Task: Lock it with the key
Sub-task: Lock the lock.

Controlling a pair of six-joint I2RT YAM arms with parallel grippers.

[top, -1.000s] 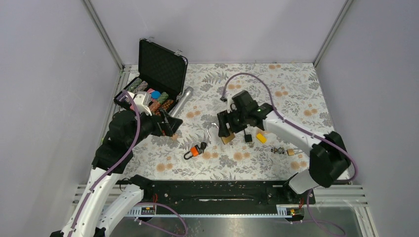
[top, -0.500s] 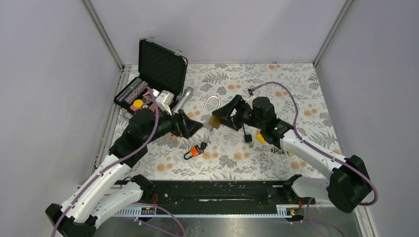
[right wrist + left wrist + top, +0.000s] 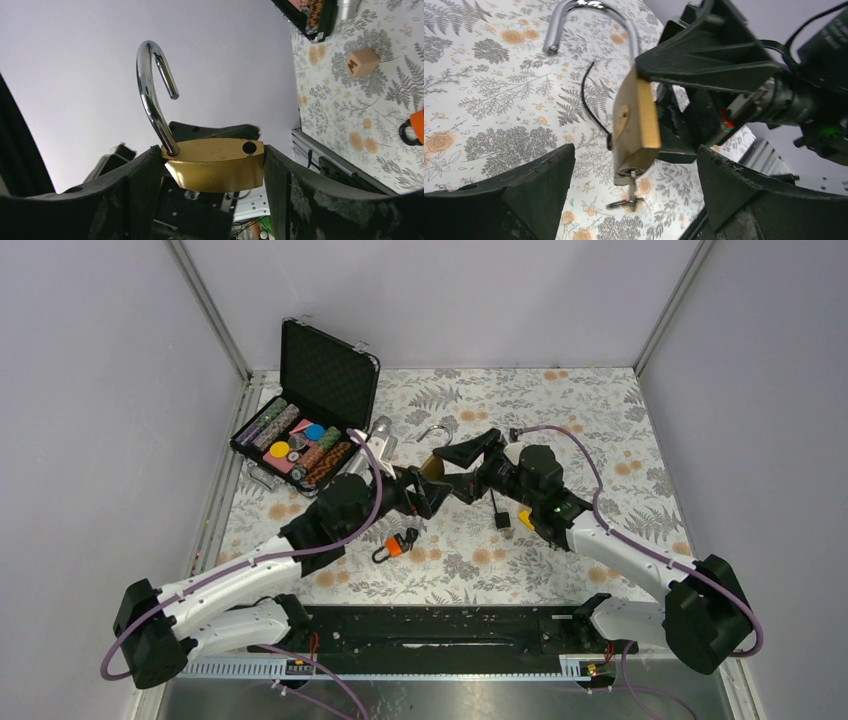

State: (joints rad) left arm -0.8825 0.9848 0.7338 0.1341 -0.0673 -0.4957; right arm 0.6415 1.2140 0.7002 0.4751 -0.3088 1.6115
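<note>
Your right tool [image 3: 462,453] was clamped on the padlock [image 3: 212,170], one finger on each narrow end of the brass body, and held it up off the surface [image 3: 600,430]. The shackle [image 3: 150,90] was open. One leg sat in the body and the free end curved clear of its hole, rising away from the fingers.

Your left tool [image 3: 428,495] faced the right one nose to nose, with its jaws spread wide. In the left wrist view the padlock hung straight ahead of it, in the gap between the two fingers [image 3: 534,185] and touching neither. The keyhole end pointed down toward that tool, and a small key [image 3: 628,196] stuck out of it.

Below and just to the near side of your left tool, a small orange lock [image 3: 395,545] lay on the surface. Beyond that tool, to its left, stood the open case [image 3: 325,370]. A wooden cube [image 3: 363,61] lay on the surface, well apart from your right tool.
</note>
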